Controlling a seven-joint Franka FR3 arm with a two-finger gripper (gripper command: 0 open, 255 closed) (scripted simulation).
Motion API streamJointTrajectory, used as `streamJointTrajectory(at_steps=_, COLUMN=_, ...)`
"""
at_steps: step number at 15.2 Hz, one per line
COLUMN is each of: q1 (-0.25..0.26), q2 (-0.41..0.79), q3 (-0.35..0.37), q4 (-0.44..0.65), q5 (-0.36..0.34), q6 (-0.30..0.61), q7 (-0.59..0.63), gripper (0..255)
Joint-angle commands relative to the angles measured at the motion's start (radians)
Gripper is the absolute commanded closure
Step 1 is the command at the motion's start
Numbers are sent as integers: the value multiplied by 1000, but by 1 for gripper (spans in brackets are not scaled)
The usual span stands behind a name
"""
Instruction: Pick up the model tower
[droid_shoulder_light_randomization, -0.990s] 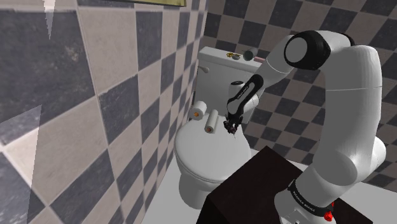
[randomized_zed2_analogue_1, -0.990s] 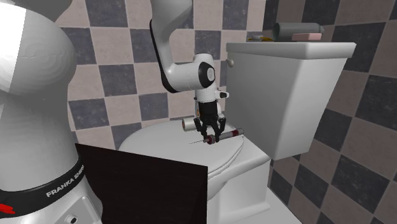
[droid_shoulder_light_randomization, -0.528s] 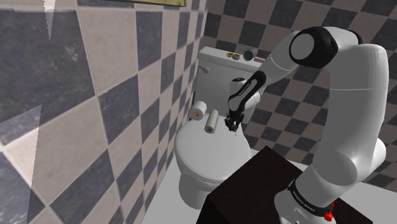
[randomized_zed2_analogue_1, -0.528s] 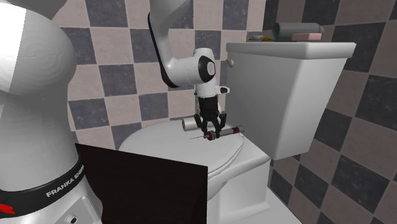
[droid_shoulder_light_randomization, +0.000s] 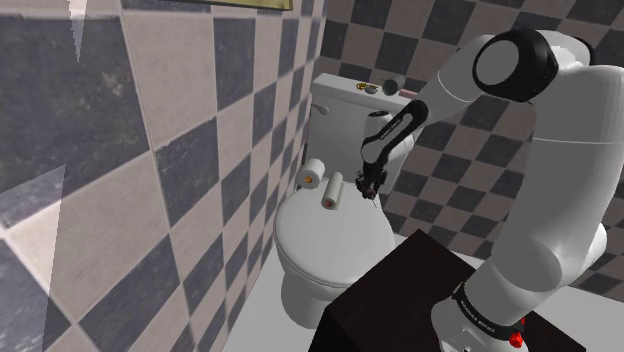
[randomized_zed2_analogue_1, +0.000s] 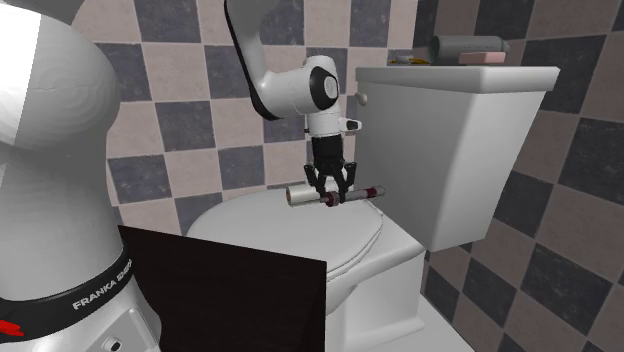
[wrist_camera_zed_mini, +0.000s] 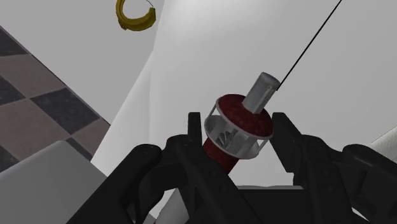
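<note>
Gripper (randomized_zed2_analogue_1: 330, 195) points down over the white toilet lid (randomized_zed2_analogue_1: 280, 240), jaws clenched on the model tower (randomized_zed2_analogue_1: 362, 190), which hangs crosswise between the fingers and clear of the lid. In the wrist view the fingers (wrist_camera_zed_mini: 194, 124) pinch the tower's dark red body just under its disc, grey tip and thin black spire (wrist_camera_zed_mini: 312, 41) sticking out past them. In the second exterior view the tower's free end points at 3 o'clock toward the tank (randomized_zed2_analogue_1: 470, 150), close to it with a gap showing. A toilet paper roll (randomized_zed2_analogue_1: 298, 193) lies at 9 o'clock of the gripper, just beside the fingers. The shoulder view shows two rolls (droid_shoulder_light_randomization: 314, 177) at 9 o'clock of the gripper, the checkered wall (droid_shoulder_light_randomization: 180, 150) tight beyond them and the closed lid toward 6 o'clock. The dark stand (droid_shoulder_light_randomization: 420, 290) sits at 5 o'clock, well apart. Room is a tiled bathroom with small items on the tank top. Versus 1.0 s ago, gripper and tower are higher, no longer low over the lid.
</note>
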Motion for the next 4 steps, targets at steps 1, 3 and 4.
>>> streamJointTrajectory(at_steps=1, q1=0, q2=-24, q3=1, q4=1, q5=3, q6=-25, q7=-6, gripper=255)
streamJointTrajectory(at_steps=3, q1=0, q2=-38, q3=1, q4=-1, q5=4, q6=-37, q7=-9, gripper=255)
streamJointTrajectory(at_steps=4, q1=0, q2=-38, q3=1, q4=-1, q5=4, q6=-37, q7=-9, gripper=255)
